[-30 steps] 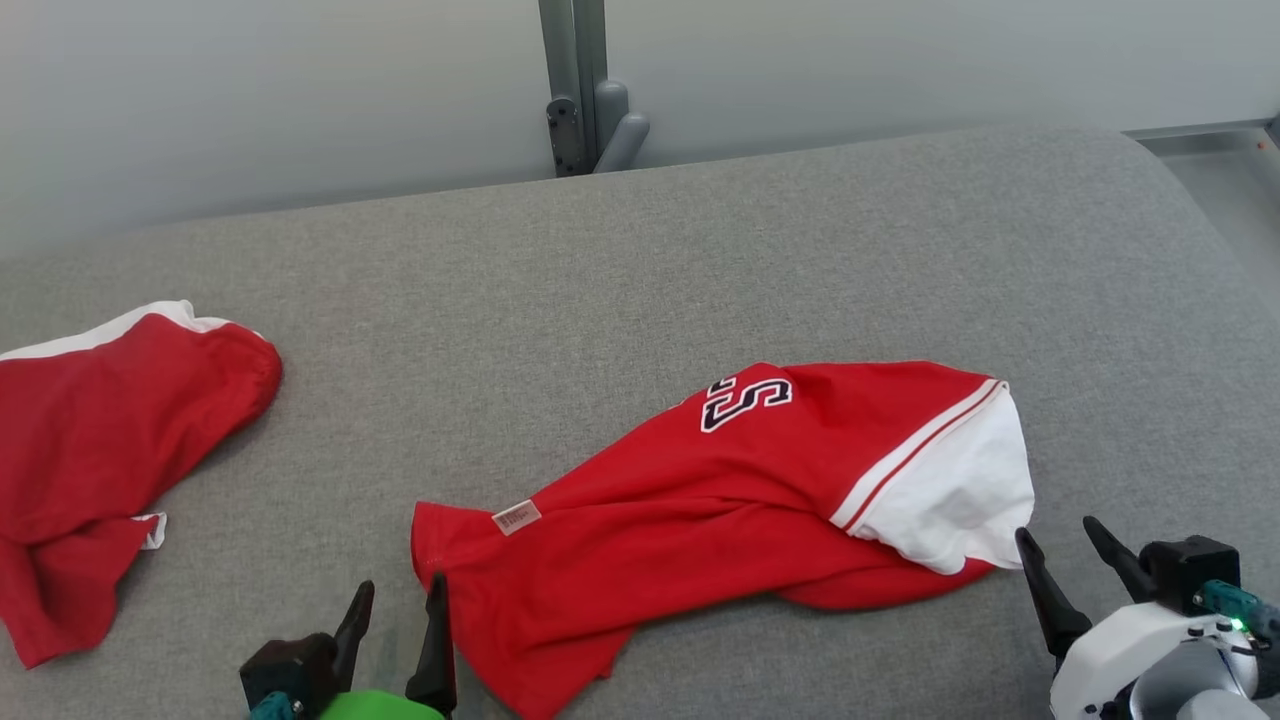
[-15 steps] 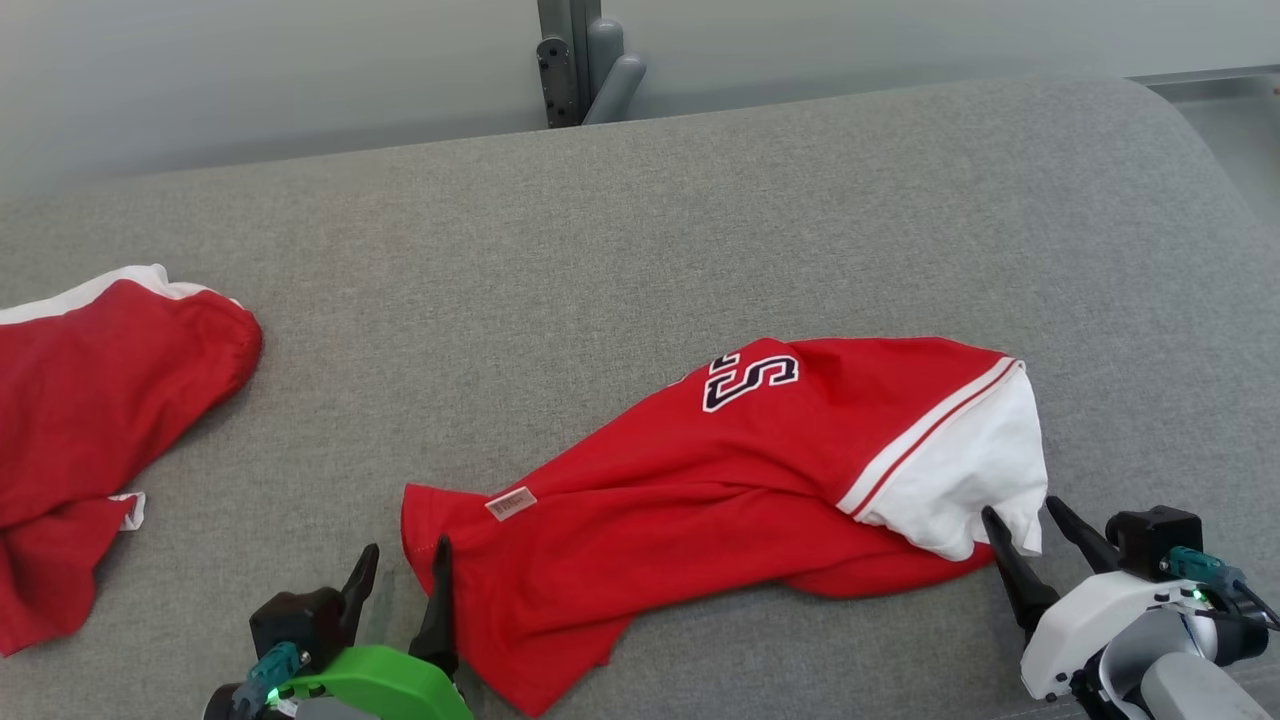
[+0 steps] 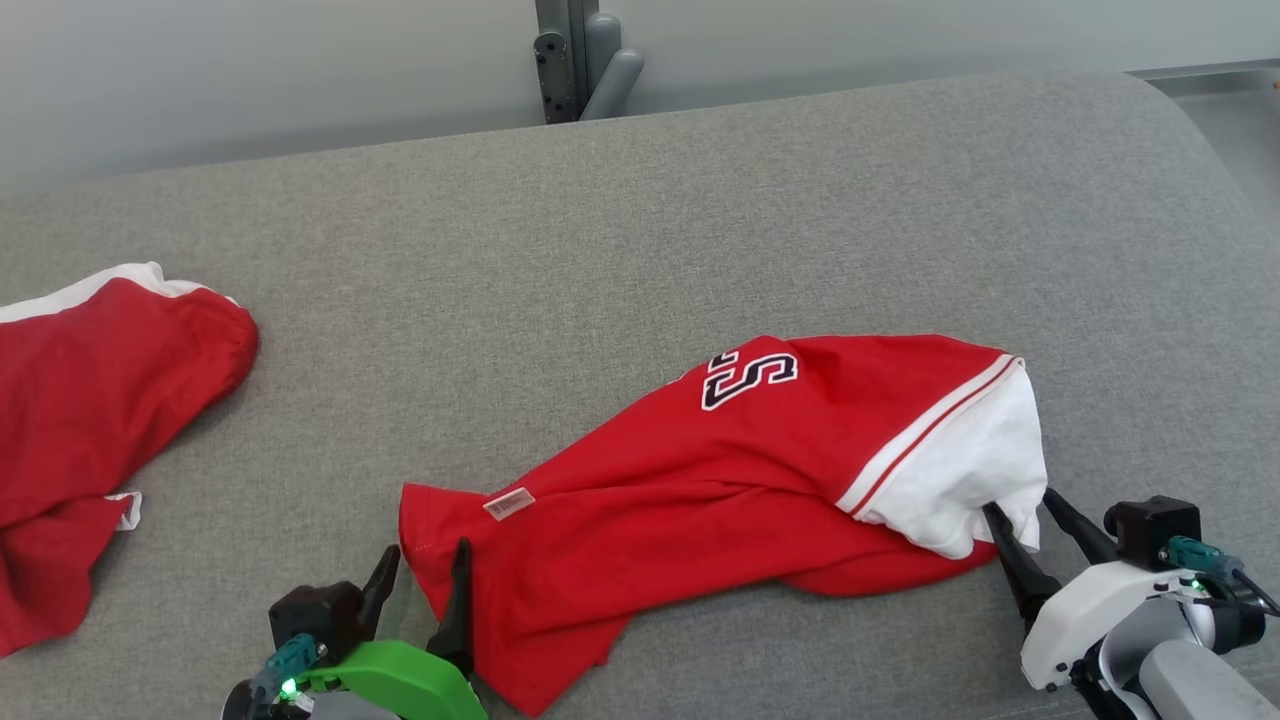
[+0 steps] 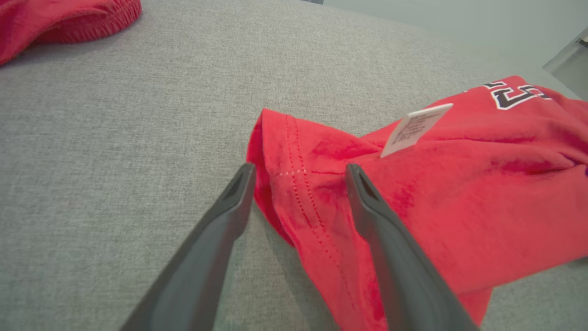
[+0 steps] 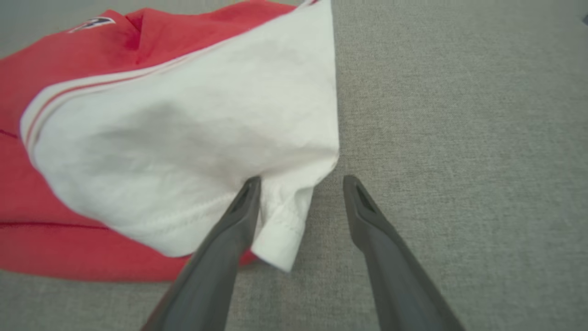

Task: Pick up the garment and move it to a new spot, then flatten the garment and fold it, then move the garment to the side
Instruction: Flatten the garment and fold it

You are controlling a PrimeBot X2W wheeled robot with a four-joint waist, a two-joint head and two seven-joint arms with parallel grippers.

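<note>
The red shirt (image 3: 700, 480) lies crumpled on the gray table (image 3: 600, 250), near the front and a bit to the right. Its white sleeve (image 3: 960, 480) points right and its hem (image 4: 294, 184) points left.

The left jaws are wide open, with the hem corner between them. They hold nothing. The right jaws are open too, with the cuff (image 5: 280, 234) of the sleeve between them and one finger right against the cloth. I can see no grip there yet. Another red cloth (image 3: 90, 430) lies well apart, on the far left.

I think this is the first step: picking the shirt up. Next, both jaws need to shut tight on the cloth. Then they should lift together, so the shirt hangs between them and can go to a new spot. If a jaw only nips the thin edge, the shirt may slip out.
</note>
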